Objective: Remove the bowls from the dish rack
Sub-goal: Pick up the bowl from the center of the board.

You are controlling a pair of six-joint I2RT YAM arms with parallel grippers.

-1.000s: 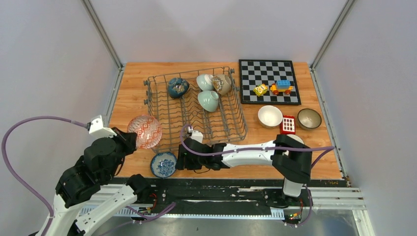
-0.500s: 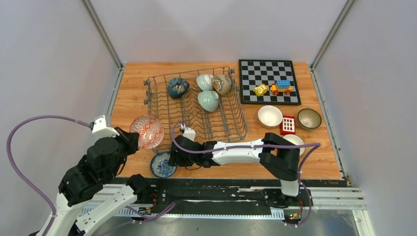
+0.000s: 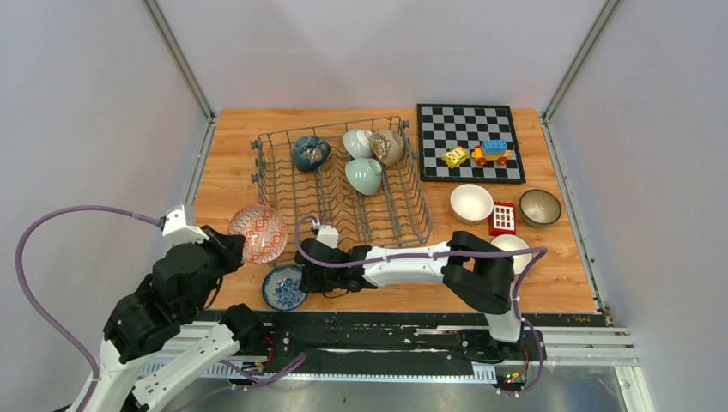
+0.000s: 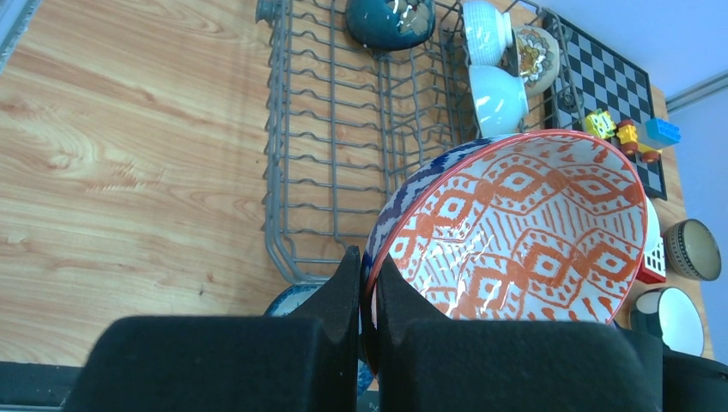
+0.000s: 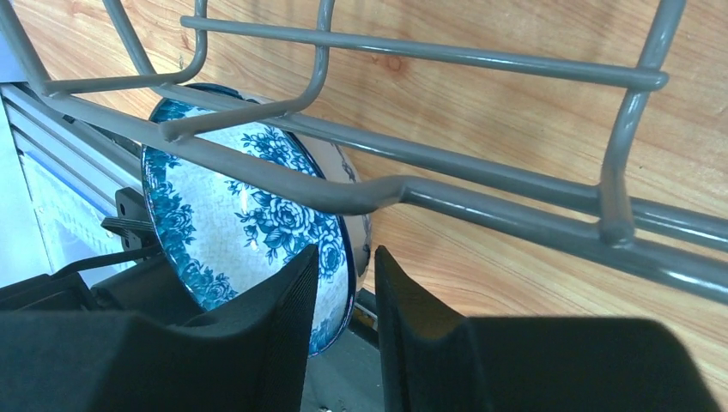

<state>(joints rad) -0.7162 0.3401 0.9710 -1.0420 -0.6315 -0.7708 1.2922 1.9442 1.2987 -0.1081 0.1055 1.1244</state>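
High above the near left corner of the dish rack (image 3: 391, 215), your left fingers (image 4: 343, 283) are pinched tight on the rim of the orange-patterned bowl (image 4: 515, 232). They hold it tipped up on edge above the counter (image 3: 232, 163), well clear of the rack's corner. Your right arm is stretched leftward along the near edge, and your right fingers (image 5: 283, 318) straddle the rim of the blue floral bowl (image 5: 249, 215), one finger inside, one outside, with only a narrow gap between them. You can't tell from either view whether they are actually pressing on it. That bowl sits just outside the rack's front wire, at the counter's near edge. Look to the far end of the rack and you've got four bowls propped among the prongs: a dark teal bowl (image 3: 310, 152), a whitish bowl (image 3: 356, 142), a brown-patterned bowl (image 3: 388, 147) and a pale green bowl (image 3: 364, 175). Off to your right, a cream bowl (image 3: 471, 203) and a brown-rimmed bowl (image 3: 540, 207) stand on the counter, near the chessboard (image 3: 468, 129) with its toy blocks (image 3: 491, 152).
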